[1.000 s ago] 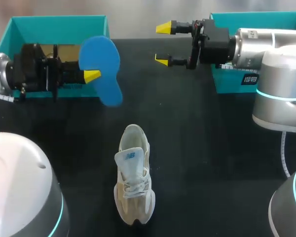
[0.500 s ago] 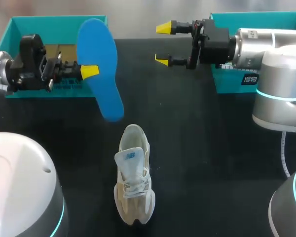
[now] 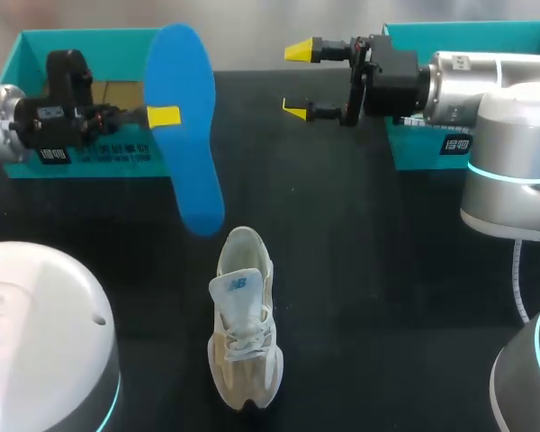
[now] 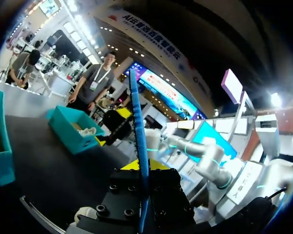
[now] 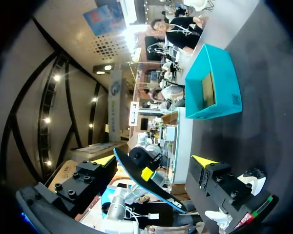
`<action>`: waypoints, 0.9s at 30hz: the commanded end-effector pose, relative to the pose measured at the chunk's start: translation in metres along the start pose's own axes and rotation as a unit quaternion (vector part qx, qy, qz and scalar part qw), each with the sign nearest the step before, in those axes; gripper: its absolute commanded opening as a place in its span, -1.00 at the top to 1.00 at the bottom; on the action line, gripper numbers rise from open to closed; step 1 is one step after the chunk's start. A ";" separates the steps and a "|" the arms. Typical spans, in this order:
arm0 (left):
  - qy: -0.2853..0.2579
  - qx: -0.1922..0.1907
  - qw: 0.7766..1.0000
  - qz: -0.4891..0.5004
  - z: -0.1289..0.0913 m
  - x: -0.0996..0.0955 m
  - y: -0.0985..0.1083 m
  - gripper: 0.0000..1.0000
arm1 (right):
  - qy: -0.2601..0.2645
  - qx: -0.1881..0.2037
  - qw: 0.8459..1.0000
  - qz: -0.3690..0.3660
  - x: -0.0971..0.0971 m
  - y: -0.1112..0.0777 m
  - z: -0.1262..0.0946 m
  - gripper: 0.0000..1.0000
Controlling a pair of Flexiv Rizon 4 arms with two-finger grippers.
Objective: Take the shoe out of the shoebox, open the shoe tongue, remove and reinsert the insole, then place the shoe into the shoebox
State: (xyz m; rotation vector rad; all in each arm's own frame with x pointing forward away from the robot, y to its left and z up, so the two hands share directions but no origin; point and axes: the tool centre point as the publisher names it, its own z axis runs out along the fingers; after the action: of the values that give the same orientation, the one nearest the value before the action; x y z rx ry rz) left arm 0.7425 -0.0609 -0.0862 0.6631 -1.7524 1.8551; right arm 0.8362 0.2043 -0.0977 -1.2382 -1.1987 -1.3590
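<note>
Shoe (image 3: 245, 328) sits unboxed on the black table (image 3: 369, 297), lower middle of the frame, its tongue raised. The blue insole (image 3: 184, 126) is already out, held upright at upper left by the left pincer (image 3: 162, 117), which is clamped on it (edge-on in that arm's wrist view). The right pincer (image 3: 297, 81) hangs spread and empty at upper middle. By my judgement, reinserting the insole and boxing the shoe remain.
</note>
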 end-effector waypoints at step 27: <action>-0.016 0.000 0.962 -0.271 0.004 -0.050 0.029 1.00 | -0.001 0.000 1.000 0.000 0.000 0.000 0.001 -1.00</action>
State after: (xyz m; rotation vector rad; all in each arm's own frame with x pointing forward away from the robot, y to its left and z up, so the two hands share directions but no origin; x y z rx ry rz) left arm 0.7594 -0.0654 -0.1370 1.0558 -1.4022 1.4738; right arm 0.8362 0.2043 -0.0977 -1.2382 -1.1987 -1.3590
